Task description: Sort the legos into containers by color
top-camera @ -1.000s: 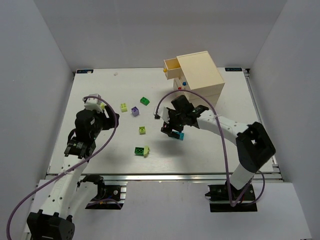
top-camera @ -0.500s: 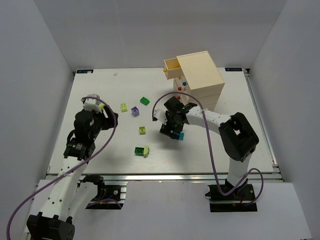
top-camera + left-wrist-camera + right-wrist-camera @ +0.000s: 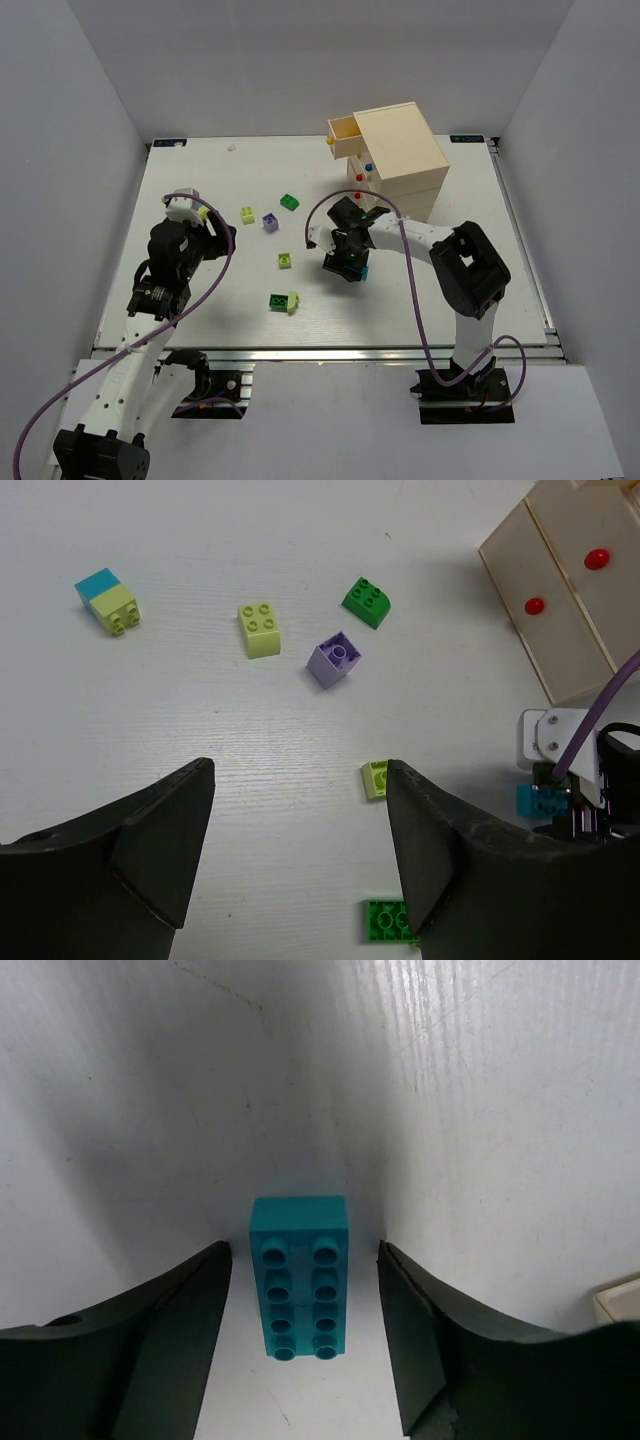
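A teal lego (image 3: pixel 298 1275) lies flat on the table between the fingers of my right gripper (image 3: pixel 303 1250), which is open with a gap on each side of it. From above, that gripper (image 3: pixel 345 263) hangs over the same teal lego (image 3: pixel 360 272), just in front of the cream chest (image 3: pixel 400 150), whose top drawer (image 3: pixel 343 133) is pulled out. My left gripper (image 3: pixel 300 772) is open and empty above the table. Ahead of it lie a purple lego (image 3: pixel 333 660), a green lego (image 3: pixel 367 600), a pale yellow-green lego (image 3: pixel 259 630) and a teal-and-yellow-green pair (image 3: pixel 107 600).
Another pale yellow-green lego (image 3: pixel 286 261) and a green lego joined to a yellowish one (image 3: pixel 284 301) lie mid-table. The chest's lower drawers (image 3: pixel 560 600) with red knobs are shut. White walls enclose the table on three sides.
The right arm has folded in, bringing its gripper slightly left and lower over the teal lego, with its fingers a little closer together. The left arm has stayed still.
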You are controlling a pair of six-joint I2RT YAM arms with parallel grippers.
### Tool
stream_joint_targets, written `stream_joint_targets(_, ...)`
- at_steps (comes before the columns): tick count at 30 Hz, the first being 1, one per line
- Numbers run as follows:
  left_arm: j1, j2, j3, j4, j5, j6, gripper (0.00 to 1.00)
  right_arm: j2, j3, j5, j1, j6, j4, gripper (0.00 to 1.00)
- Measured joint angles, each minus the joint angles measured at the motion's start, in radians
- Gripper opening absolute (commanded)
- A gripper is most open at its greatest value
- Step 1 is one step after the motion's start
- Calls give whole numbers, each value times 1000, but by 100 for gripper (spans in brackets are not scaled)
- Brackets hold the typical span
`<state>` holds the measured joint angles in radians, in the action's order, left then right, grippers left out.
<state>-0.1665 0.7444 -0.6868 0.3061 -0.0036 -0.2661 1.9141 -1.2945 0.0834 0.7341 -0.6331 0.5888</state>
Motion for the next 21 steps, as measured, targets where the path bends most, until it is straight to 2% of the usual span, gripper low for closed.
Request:
stream_joint_targets(3,0,0,0,0,-3,0,79,0,0,10,-2,-6,6,51)
stream_joint_targets(4,0,0,0,0,-4,0,79,0,0,10,-3,-8,8,41)
stream_joint_targets(7,0,0,0,0,-8,0,79,0,0,14,-6,-9,10,24)
stream_joint_targets(8,0,0,0,0,-8,0,79,0,-1,17,-7,-12,11,13)
stream_joint_targets(10,0,0,0,0,-9,0,79,0,-14,32,-9,-19,35,3)
stream_joint_targets(14,0,0,0,0,-14,0,79,0,-147,135,-20,-47,152,0)
stream_joint_targets(18,0,0,0,1,-20,0,79,2,-476,331,-42,-61,257,0)
stream_joint_targets(21,0,2,0,0,-28,0,79,-11,-720,426,-69,-34,218,0)
